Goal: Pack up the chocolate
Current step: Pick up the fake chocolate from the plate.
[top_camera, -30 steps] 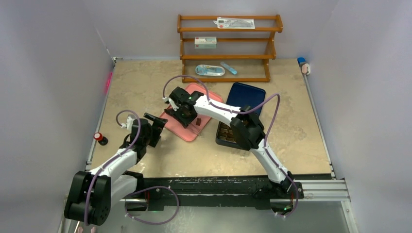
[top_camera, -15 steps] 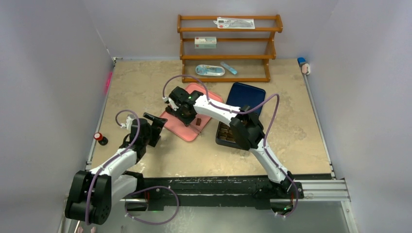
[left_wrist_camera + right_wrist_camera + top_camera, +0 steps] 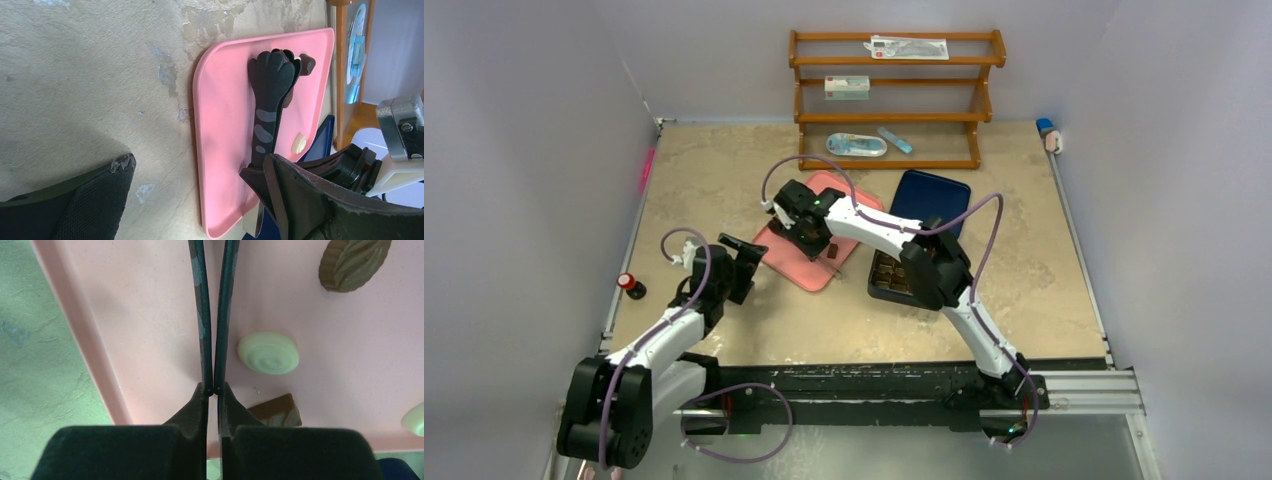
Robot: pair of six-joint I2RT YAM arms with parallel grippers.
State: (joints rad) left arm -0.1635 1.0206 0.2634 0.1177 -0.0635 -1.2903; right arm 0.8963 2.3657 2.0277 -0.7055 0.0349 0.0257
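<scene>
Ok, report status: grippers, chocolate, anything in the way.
Left gripper open. Right gripper shut on tongs over pink tray. Chocolate pieces loose on tray. No obstruction seen.

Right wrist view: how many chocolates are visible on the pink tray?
4. A brown round one top right, a cream swirl mid-frame, a brown square partly hidden at the bottom, and a cream one cut by the right edge. Others may lie outside the frame.

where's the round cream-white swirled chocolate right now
In the right wrist view, the round cream-white swirled chocolate lies on the pink plastic tray, just right of the closed dark tongs, with a square brown chocolate beside it.
</scene>
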